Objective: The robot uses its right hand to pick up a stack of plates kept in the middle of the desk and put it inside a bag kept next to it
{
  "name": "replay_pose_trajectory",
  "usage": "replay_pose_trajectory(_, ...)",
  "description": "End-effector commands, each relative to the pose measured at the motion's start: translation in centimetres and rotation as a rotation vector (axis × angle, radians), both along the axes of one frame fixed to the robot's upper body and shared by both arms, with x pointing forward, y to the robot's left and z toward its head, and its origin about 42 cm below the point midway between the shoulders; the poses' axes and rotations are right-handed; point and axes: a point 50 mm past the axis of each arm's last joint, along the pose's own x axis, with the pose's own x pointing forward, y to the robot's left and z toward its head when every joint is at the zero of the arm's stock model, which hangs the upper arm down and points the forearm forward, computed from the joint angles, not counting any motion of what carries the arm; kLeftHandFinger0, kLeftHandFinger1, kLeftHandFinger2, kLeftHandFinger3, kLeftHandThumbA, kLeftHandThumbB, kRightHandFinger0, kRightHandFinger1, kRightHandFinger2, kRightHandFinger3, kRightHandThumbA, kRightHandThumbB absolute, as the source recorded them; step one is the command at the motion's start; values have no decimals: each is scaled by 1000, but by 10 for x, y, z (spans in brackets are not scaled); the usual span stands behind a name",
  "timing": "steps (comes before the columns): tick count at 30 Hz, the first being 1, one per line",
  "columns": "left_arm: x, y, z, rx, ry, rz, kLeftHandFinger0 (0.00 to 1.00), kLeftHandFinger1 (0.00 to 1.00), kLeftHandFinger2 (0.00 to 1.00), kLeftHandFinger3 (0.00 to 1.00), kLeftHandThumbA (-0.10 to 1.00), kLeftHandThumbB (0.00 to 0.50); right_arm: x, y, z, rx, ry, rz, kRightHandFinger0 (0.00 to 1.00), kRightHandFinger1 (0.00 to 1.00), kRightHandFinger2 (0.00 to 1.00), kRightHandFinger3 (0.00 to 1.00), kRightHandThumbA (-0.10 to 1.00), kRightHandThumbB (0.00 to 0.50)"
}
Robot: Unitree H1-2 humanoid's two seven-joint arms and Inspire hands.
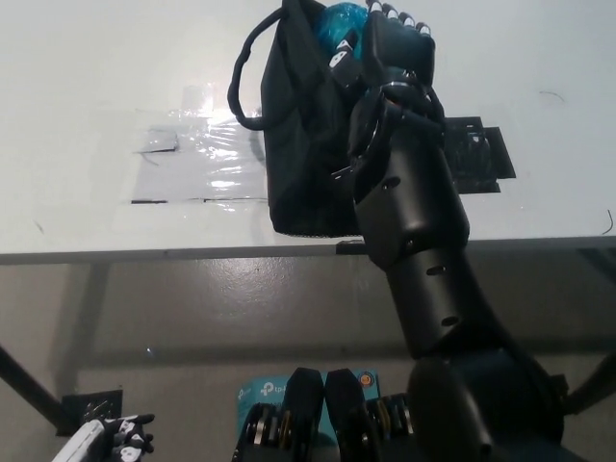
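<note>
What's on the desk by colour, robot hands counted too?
Black: 3 - bag, flat black patch on the desk, right hand at the bag's mouth.
Blue: 1 - plates in the bag.
White: 1 - left hand, resting low.
Total: 5

Clear tape patch [197, 144] on desk, black mat [476, 154], teal box [262, 393] on floor
</note>
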Motion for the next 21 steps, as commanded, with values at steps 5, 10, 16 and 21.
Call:
replay_pose_trajectory(5,-2,5,3,25,-18,-16,814,803,845,894,-100,176,5,-6,101,31,-134,-4,1000,1000,1000,1000,1000,500)
replay_pose_trajectory(10,-2,4,4,12,-10,-7,846,821,887,947,-100,172,3,-19,182,87,-239,-5,1000,1000,1000,1000,1000,500)
replay_pose_trajectory(16,-5,5,3,14,-11,-12,846,818,883,946,-100,145,-9,-44,259,136,-343,3,1000,1000,1000,1000,1000,500)
replay_pose_trajectory(21,-7,5,2,9,-7,-11,831,815,879,938,-100,166,-21,-85,281,181,-414,-12,1000,1000,1000,1000,1000,500)
